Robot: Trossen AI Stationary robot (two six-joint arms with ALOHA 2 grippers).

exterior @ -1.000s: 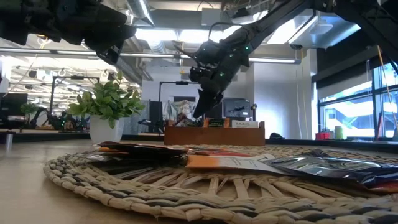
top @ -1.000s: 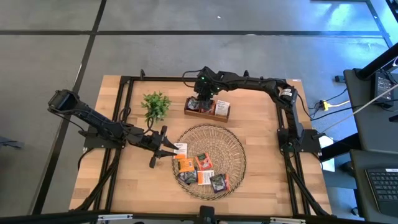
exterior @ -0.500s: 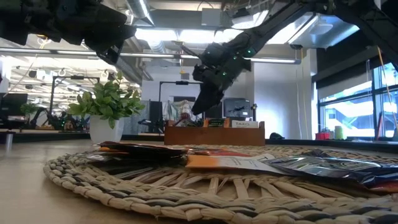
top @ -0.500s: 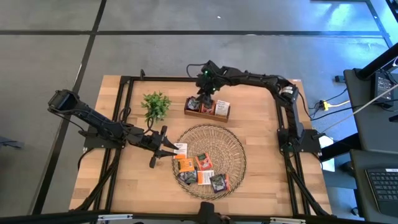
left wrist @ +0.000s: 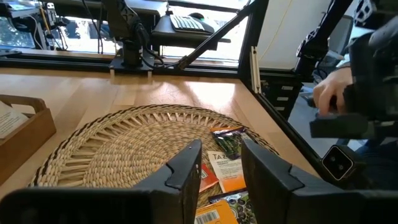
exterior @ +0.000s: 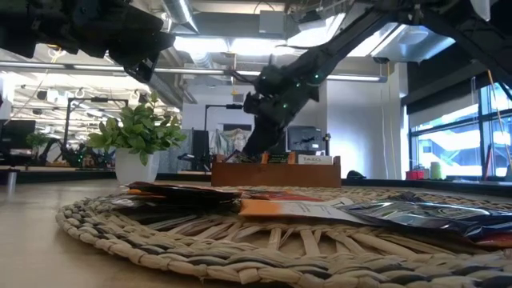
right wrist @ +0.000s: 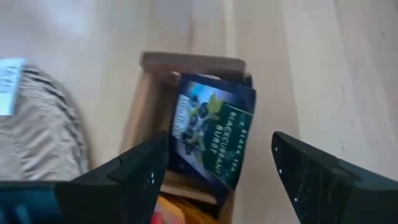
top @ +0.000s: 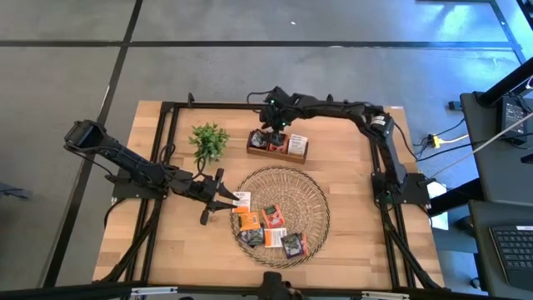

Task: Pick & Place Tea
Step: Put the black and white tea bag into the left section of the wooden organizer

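High view: right gripper (top: 268,132) hangs over the box (top: 277,144) near the table's far edge. Right wrist view: its fingers are spread and empty, a dark sachet (right wrist: 211,132) lies released in the box's end compartment; best to lift straight up. Left wrist view: left gripper (left wrist: 219,169) is part-open, empty, at the tray (left wrist: 112,143) rim.

table (top: 350,250): pale wood with lengthwise plank lines
woven tray (top: 312,200): straw beige, spiral weave with radiating ribs
wooden box (top: 254,150): mid brown
sachet in the box (right wrist: 211,130): dark blue, with green leaves, dark berries and white lettering
tea sachets on the tray (top: 268,225): orange, dark and white wrappers
plant (top: 208,140): bright green leaves
plant pot (exterior: 134,168): white
arms and frame (top: 333,107): black
floor (top: 75,75): grey with dark seams
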